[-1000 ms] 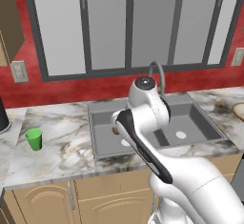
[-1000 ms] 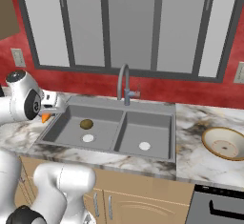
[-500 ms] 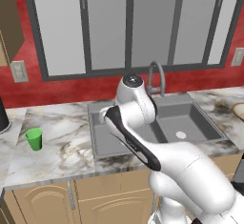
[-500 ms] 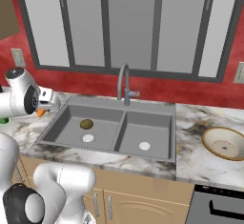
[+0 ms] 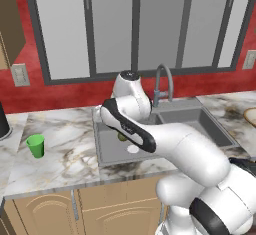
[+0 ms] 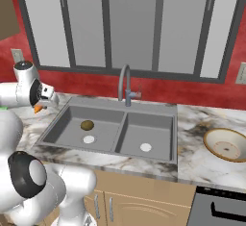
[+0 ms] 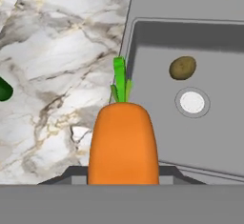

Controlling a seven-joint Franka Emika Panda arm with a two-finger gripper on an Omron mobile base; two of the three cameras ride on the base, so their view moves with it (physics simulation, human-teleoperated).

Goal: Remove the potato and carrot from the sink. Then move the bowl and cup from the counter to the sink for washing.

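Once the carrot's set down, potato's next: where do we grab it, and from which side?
Grip the potato across its middle, coming straight down from above. It is a small roundish lump lying loose on the floor of the sink's left basin, just behind the white drain and apart from it. The basin walls block a sideways approach. The claw now holds the carrot over the counter.

1. A red wall (image 6: 158, 88) is seen behind the worktop.
2. Tall grey-framed frosted windows (image 6: 139, 25) are set above that wall.
3. Beige outlet plates (image 5: 19, 74) are mounted on the wall, beside the windows.
4. Tan wooden cabinets (image 5: 75, 211) are fitted well below the windows.
5. A dark oven top (image 6: 221, 206) is placed right of the cabinets.
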